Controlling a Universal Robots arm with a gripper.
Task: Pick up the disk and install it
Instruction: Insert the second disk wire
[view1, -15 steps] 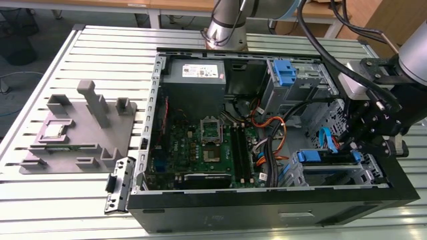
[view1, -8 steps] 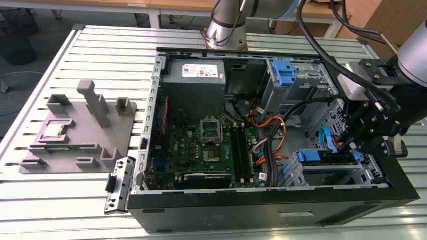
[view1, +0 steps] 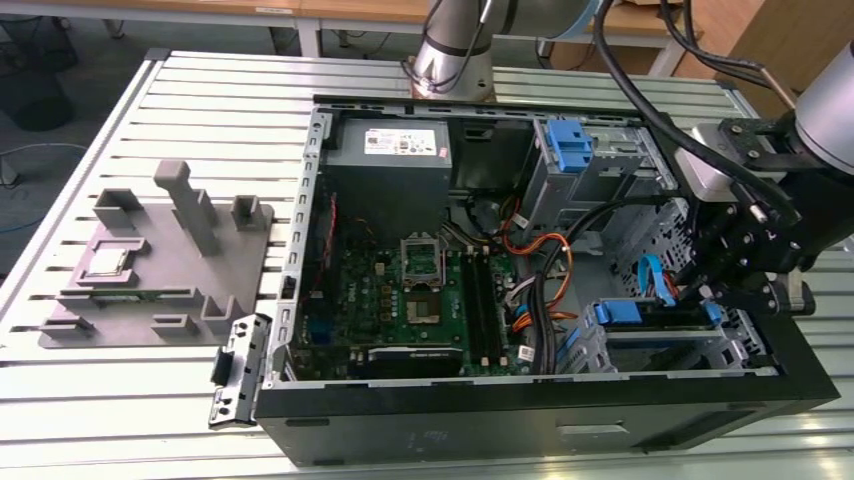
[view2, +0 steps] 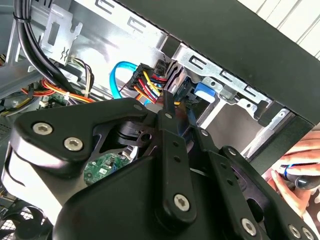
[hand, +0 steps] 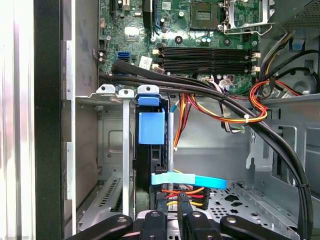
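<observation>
Presently, at the exterior view's left, a grey fixture block with upright posts sits on the slatted metal counter. Just beside it, toward the exterior view's right, lies the open black computer case, a black latch bracket hanging off its near left corner. Inside the case, the grey power-supply box occupies the far end, with the green motherboard below it. Further right, a blue plastic latch is fixed to the metal drive cage.

The disk stands on edge in the drive bay at the case's near right corner; its blue rail tab shows in the first wrist view between the bay's metal walls. A light-blue data cable and a bundle of red, yellow and orange power wires run to the connector end of the disk.

At the exterior view's far right, the black claw hangs over that same bay. In the second wrist view the claw's fingertips are slightly apart at the connector beside the coloured wires; whether they pinch the plug itself cannot be told. A person's hand rests outside the case wall.
</observation>
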